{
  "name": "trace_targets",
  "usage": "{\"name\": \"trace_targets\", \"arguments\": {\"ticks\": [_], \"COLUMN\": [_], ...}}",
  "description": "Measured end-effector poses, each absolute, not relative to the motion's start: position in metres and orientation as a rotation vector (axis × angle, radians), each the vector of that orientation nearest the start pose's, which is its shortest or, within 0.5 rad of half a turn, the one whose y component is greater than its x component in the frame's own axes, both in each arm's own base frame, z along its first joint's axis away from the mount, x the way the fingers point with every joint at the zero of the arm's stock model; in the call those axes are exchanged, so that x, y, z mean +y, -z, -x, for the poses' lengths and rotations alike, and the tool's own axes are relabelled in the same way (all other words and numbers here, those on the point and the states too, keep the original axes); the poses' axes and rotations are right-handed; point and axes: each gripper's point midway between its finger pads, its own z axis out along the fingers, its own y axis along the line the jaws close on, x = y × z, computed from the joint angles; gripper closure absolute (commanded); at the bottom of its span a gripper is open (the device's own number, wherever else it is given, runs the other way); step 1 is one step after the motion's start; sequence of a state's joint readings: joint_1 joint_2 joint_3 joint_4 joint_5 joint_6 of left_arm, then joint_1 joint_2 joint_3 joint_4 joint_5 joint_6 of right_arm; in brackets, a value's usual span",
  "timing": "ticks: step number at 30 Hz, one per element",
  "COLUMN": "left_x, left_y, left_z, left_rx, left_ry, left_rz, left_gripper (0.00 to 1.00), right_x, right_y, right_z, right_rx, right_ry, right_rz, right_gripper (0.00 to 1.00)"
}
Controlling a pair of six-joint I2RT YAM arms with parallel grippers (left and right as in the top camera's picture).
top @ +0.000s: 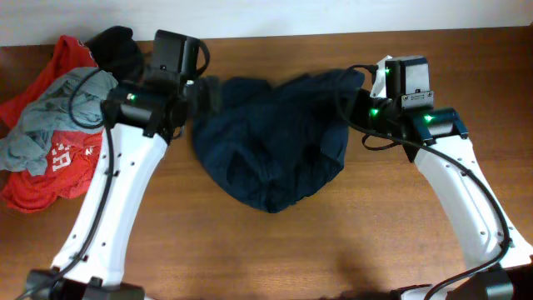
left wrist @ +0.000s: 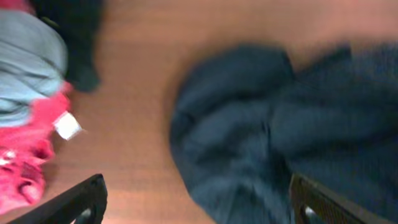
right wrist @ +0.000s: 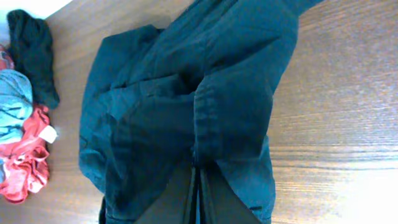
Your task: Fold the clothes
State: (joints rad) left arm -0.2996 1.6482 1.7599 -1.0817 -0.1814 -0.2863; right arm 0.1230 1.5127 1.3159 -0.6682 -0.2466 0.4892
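Nearest, left tool [left wrist: 196, 196]: fingers [left wrist: 87, 199] set wide apart, gripping nothing, poised over the left edge of the navy garment [left wrist: 249, 124]. The view is blurred, so contact with the cloth cannot be told.

Right tool [right wrist: 199, 193]: fingers pressed together on a raised fold at the navy garment's right side, with the cloth drawn up in a ridge toward the pinch.

Navy garment: one item, dark and soft, crumpled in a rounded heap between the two tools. It lies mid-way across the wooden surface [top: 275, 250].

Left of the navy garment, apart from it, a pile:
- red garment [top: 50, 167] with white lettering, and a white tag [left wrist: 67, 126] on the edge facing the navy garment;
- grey garment [top: 42, 125] lying over the red one;
- black garment [top: 121, 46] at the pile's far end.
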Motion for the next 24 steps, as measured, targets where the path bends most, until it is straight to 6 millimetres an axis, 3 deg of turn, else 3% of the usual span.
{"name": "trace_targets", "arguments": {"ticks": [7,16,20,24], "left_x": [-0.105,-0.113,-0.137,-0.169], "left_y": [-0.208,-0.168,-0.149,-0.142], "left_z": [-0.373,-0.367,-0.359,-0.342], "left_rx": [2.796,2.919,2.934,2.922], "left_ry": [0.032,0.042,0.124,0.225], "left_rz": [-0.139,-0.275,-0.428,-0.633], "left_gripper": [0.19,0.2,0.21,0.23], "right_x": [0.088,0.073,0.071,0.07], "right_y": [-0.202,-0.201,-0.201,-0.201], "right_z": [-0.403,-0.405,-0.405,-0.406], "right_rx": [2.472,2.466,2.466,2.462], "right_ry": [-0.535,-0.512,-0.507,-0.504], "right_rz": [-0.351,-0.38,-0.374,-0.373], "right_gripper": [0.96,0.96,0.96,0.96]}}
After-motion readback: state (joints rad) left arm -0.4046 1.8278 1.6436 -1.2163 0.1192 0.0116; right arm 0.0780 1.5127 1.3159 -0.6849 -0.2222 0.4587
